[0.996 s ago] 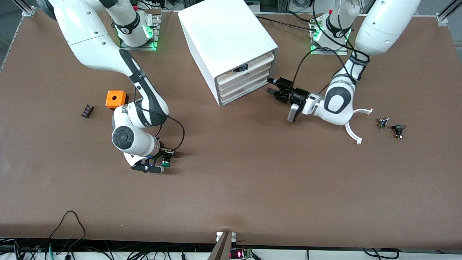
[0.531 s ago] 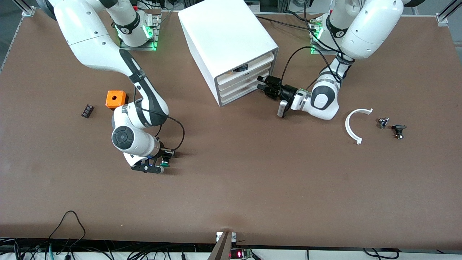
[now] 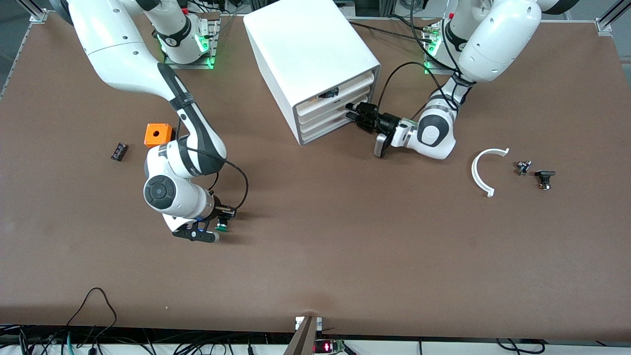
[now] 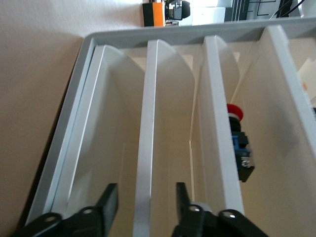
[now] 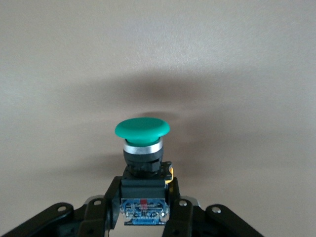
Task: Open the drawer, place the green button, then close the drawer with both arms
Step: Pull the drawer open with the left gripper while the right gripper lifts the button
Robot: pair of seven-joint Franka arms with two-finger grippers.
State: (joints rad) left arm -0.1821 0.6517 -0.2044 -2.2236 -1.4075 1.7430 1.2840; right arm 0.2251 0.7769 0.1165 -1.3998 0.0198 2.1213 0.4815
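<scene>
Button [image 5: 142, 129]: clamped in right gripper [image 3: 220, 220], above bench [image 3: 345, 256].
Drawer [image 3: 329, 110]: in cabinet [image 3: 305, 49].
Left gripper [image 4: 143, 203]: fingers straddling drawer front edge, not clamped; whether closing cannot be determined.

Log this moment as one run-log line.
left hand: at white plastic cabinet drawer front, fingers straddling its edge | right hand: shut on green-capped black push button, over table | drawer: not pulled out
</scene>
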